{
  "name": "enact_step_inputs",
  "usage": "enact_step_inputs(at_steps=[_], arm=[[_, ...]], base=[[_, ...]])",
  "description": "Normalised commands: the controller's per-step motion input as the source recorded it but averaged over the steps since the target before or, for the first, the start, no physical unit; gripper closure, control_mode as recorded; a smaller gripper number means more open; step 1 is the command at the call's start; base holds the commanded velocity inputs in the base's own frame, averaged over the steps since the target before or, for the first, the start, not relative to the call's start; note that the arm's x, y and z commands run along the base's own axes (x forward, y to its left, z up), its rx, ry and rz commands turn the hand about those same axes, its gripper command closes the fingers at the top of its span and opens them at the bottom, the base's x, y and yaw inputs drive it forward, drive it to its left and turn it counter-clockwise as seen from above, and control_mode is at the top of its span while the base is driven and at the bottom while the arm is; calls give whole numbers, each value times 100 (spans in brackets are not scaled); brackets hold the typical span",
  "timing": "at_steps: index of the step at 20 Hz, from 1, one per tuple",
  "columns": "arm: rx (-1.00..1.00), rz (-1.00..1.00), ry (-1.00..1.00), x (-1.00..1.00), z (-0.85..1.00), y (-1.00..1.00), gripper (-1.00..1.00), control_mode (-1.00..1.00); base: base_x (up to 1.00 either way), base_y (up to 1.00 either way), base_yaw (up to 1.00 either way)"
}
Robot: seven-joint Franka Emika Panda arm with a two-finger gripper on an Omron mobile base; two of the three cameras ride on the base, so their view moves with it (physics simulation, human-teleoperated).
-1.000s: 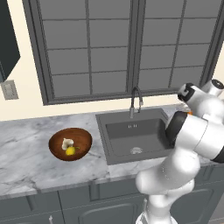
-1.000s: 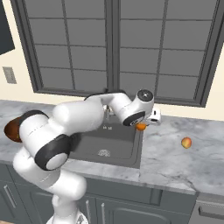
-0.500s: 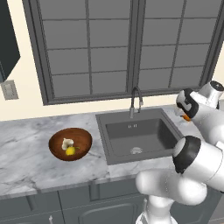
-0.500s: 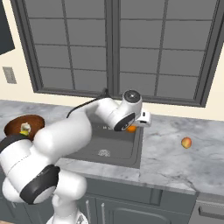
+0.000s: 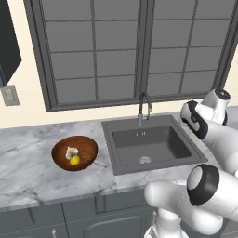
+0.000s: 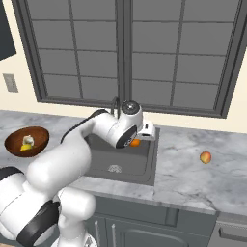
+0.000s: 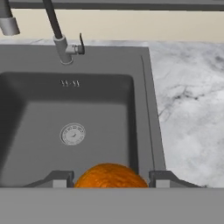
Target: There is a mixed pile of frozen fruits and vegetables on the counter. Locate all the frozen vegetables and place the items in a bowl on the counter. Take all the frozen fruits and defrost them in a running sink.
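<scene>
My gripper point(image 7: 110, 180) is shut on a small round orange ball point(image 7: 109, 176), one of the frozen fruits, gripped between both fingertips point(image 7: 59, 178). In the right base view the gripper point(image 6: 137, 141) holds the orange ball point(image 6: 135, 143) over the right part of the sink point(image 6: 102, 158). The sink's dark basin point(image 7: 65, 109) and pale drain point(image 7: 72, 134) lie below it. An orange-red peach-like ball point(image 6: 205, 157) rests on the counter point(image 6: 193, 178) to the right. The brown bowl point(image 5: 86, 149) holds the frozen vegetables: a yellow piece point(image 5: 74, 161) and a whitish lump point(image 5: 71, 152).
The curved dark faucet point(image 5: 144, 106) stands behind the basin, and its base and lever point(image 7: 65, 48) are close ahead of the hand. A dark-framed window point(image 6: 125, 53) backs the counter. My white arm point(image 6: 77, 159) arches over the sink's left side.
The arm has swung left in the right base view, carrying the orange ball from beside the sink's right rim to over the basin. The grip is unchanged.
</scene>
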Motion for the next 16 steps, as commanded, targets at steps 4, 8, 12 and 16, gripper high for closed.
enact_step_inputs(at_steps=[4, 8, 12, 16], arm=[[0, 0, 0, 0, 0, 27, 100, -100], [0, 0, 0, 0, 0, 17, 100, -100], [0, 0, 0, 0, 0, 22, 100, -100], [0, 0, 0, 0, -3, 24, 100, -100]], base=[[0, 0, 0], [0, 0, 0], [0, 0, 0], [0, 0, 0]])
